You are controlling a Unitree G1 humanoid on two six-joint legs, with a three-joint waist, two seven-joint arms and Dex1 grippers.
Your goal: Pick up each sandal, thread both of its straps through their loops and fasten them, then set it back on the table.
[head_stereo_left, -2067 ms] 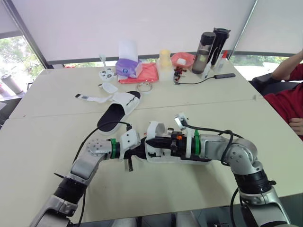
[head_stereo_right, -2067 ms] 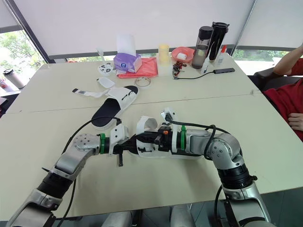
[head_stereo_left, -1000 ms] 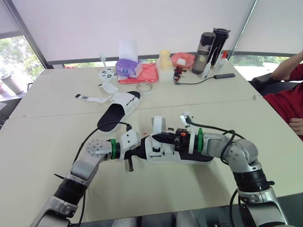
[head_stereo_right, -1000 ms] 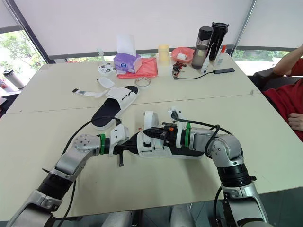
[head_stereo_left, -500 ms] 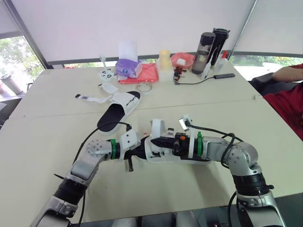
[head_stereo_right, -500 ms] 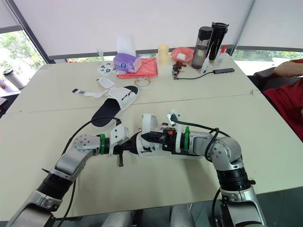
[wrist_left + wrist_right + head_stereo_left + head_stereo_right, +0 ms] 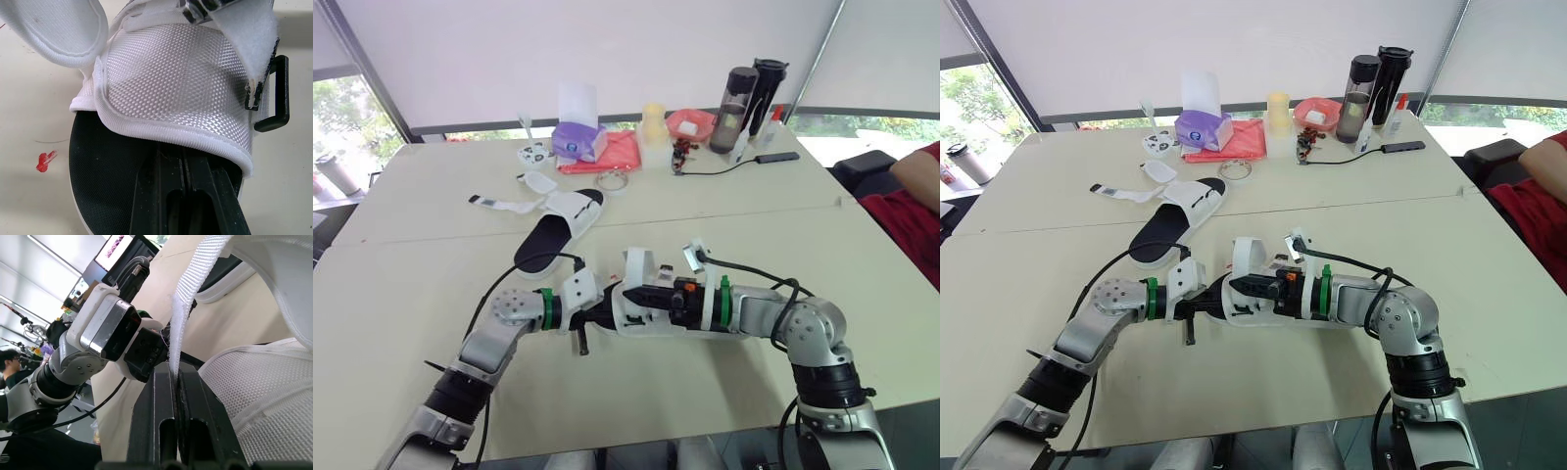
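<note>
A white mesh sandal with a black sole (image 7: 656,315) lies at the table's middle, between my two grippers. My left gripper (image 7: 603,311) is shut on its sole, under the mesh upper (image 7: 166,78); a black loop (image 7: 277,93) juts from the upper's edge. From the other side, my right gripper (image 7: 632,294) is shut on a white strap (image 7: 188,298) that stands up above the sandal. A second sandal (image 7: 558,228) rests farther back on the left. One of its straps (image 7: 499,204) lies unfastened and spread over the table.
Along the far edge stand a tissue box (image 7: 573,137), a red cloth (image 7: 613,153), a yellow cup (image 7: 653,122), a pink bowl (image 7: 689,123) and two dark bottles (image 7: 740,96), with a cable (image 7: 729,164) in front. A person in red (image 7: 913,201) sits at the right.
My right gripper pulled the strap slightly right and up, then sank back a little. In the last half second it barely moved. The person's arm has drawn back.
</note>
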